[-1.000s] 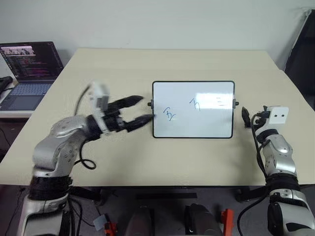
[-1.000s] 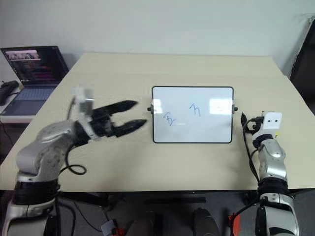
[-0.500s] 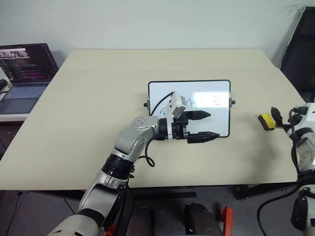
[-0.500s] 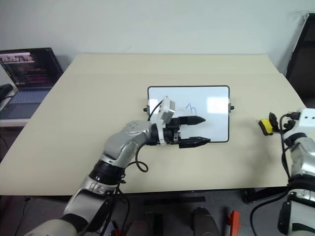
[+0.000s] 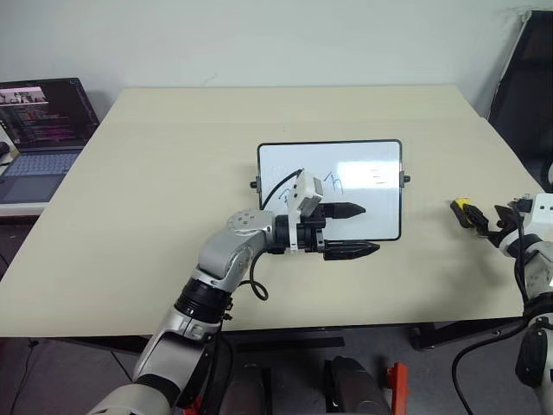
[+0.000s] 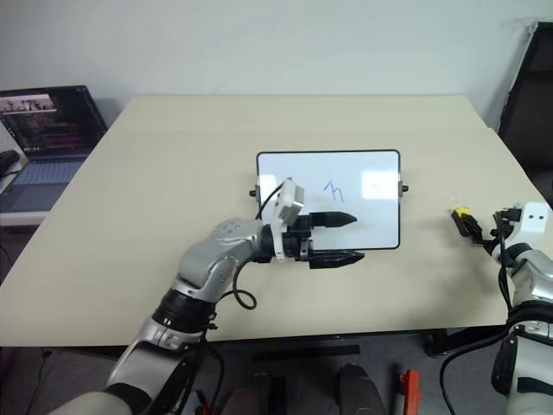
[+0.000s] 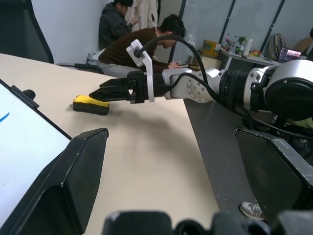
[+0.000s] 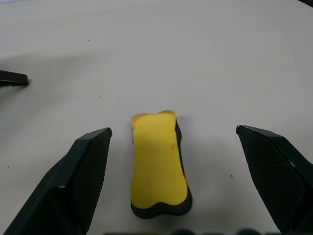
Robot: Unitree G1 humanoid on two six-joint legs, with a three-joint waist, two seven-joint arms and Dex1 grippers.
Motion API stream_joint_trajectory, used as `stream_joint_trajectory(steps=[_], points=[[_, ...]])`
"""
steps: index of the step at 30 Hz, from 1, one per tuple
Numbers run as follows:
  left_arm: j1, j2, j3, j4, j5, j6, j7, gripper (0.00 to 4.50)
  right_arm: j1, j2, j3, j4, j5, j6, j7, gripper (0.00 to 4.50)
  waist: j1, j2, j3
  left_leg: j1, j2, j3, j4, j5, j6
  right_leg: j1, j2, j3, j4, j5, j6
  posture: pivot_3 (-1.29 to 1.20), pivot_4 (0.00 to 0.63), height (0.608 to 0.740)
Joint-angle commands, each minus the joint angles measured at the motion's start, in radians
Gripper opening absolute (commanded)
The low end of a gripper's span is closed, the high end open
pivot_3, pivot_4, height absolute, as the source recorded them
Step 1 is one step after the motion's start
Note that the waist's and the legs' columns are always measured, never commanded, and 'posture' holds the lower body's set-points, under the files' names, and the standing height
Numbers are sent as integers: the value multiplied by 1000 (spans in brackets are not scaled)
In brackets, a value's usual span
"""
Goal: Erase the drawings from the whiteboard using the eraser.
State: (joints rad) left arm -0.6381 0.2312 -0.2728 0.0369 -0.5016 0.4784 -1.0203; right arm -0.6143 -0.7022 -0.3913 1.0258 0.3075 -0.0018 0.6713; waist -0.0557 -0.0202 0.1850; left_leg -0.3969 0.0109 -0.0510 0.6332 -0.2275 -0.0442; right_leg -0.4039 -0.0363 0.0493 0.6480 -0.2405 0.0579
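Eraser (image 8: 159, 164) lies on table (image 5: 155, 216) directly ahead of right gripper (image 8: 173, 181), between its wide-open fingers, long axis along the reach, untouched. Left gripper (image 5: 363, 229), fingers apart, over whiteboard (image 5: 380, 156), well farther off.

We are in an office workroom.
An open black laptop (image 5: 43, 121) sits beside our beige table (image 5: 173, 173); seated people (image 7: 146, 41) work behind.
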Motion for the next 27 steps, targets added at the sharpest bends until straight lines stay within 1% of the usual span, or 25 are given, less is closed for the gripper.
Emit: stream_joint_trajectory(steps=[1, 15, 23, 24, 25, 27], points=[[3, -5, 13, -57, -5, 5, 7, 4500, -24, -5, 12, 12, -23, -29, -16, 4468, 0, 0, 0, 0, 0, 0, 0, 0, 0, 0, 0, 0, 0, 0, 0, 0, 150, 740], [35, -9, 25, -82, -1, 7, 48, 4500, -33, 11, 3, 58, -9, -61, -10, 4468, -1, 0, 0, 0, 0, 0, 0, 0, 0, 0, 0, 0, 0, 0, 0, 0, 150, 740], [41, -11, 27, -81, -1, 4, 63, 4500, -42, 13, 15, 78, -26, -71, -37, 4468, -1, 0, 0, 0, 0, 0, 0, 0, 0, 0, 0, 0, 0, 0, 0, 0, 150, 740], [43, -10, 27, -81, -1, 5, 64, 4500, -42, 13, 16, 79, -27, -72, -38, 4077, 0, 0, 0, 0, 0, 0, 0, 0, 0, 0, 0, 0, 0, 0, 0, 0, 150, 740], [44, -10, 26, -82, -2, 5, 64, 4500, -42, 15, 16, 82, -27, -72, -41, 3855, -1, 0, 0, 0, 0, 0, 0, 0, 0, 0, 0, 0, 0, 0, 0, 0, 150, 740], [46, -10, 24, -84, -3, 7, 66, 4500, -39, 18, 10, 87, -21, -72, -46, 3176, -1, 0, 0, 0, 0, 0, 0, 0, 0, 0, 0, 0, 0, 0, 0, 0, 150, 740]])
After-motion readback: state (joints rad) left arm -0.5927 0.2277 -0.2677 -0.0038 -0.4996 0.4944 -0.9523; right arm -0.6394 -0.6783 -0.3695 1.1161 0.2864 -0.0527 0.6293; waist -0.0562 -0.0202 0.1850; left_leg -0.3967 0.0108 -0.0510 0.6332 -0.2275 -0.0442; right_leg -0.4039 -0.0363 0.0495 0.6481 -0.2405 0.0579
